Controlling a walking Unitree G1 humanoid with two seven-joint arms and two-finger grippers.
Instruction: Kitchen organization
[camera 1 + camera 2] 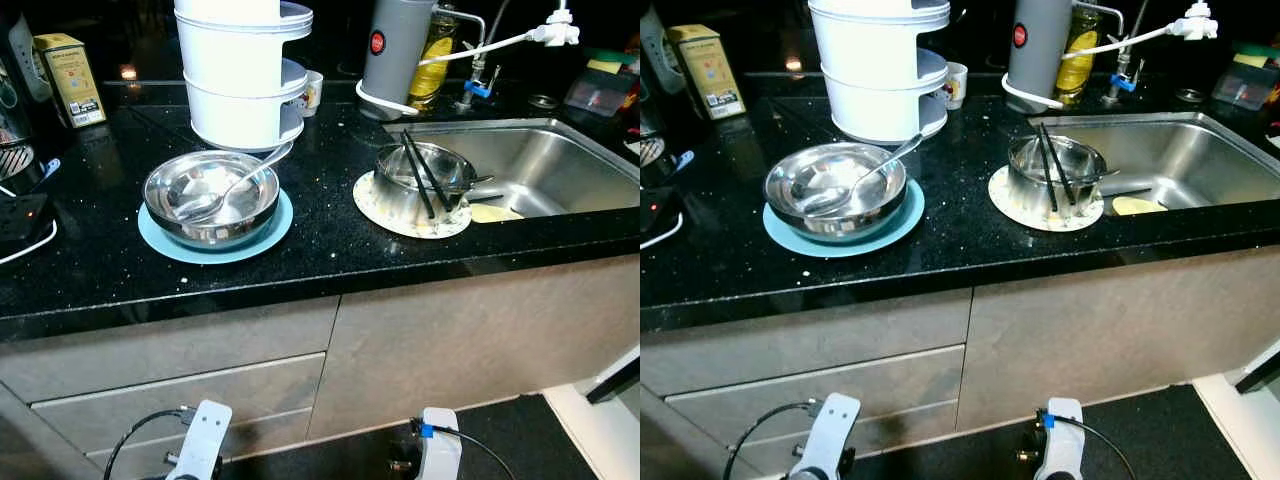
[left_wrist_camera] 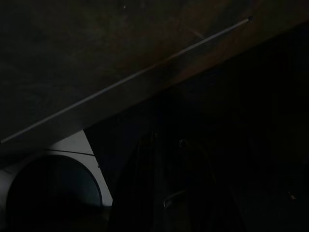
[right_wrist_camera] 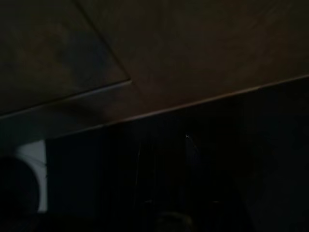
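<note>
A steel bowl (image 1: 211, 198) with a spoon (image 1: 232, 187) in it rests on a light blue plate (image 1: 160, 239) on the black counter (image 1: 320, 250). To its right, at the sink's edge, a second steel bowl (image 1: 423, 177) stands on a patterned white plate (image 1: 375, 207). Two black chopsticks (image 1: 424, 172) lie across this bowl. Both arms hang low in front of the cabinets, the left arm (image 1: 200, 440) and the right arm (image 1: 438, 450). The wrist views are very dark and give cabinet fronts, the dark floor and a round dark object on a white patch.
A steel sink (image 1: 560, 170) lies at the right, holding a yellow item (image 1: 495, 212). A white tiered container (image 1: 243, 70), a grey appliance (image 1: 395, 50), an oil bottle (image 1: 434, 55) and a yellow box (image 1: 70, 78) stand along the back. Drawers (image 1: 180, 395) sit below the counter.
</note>
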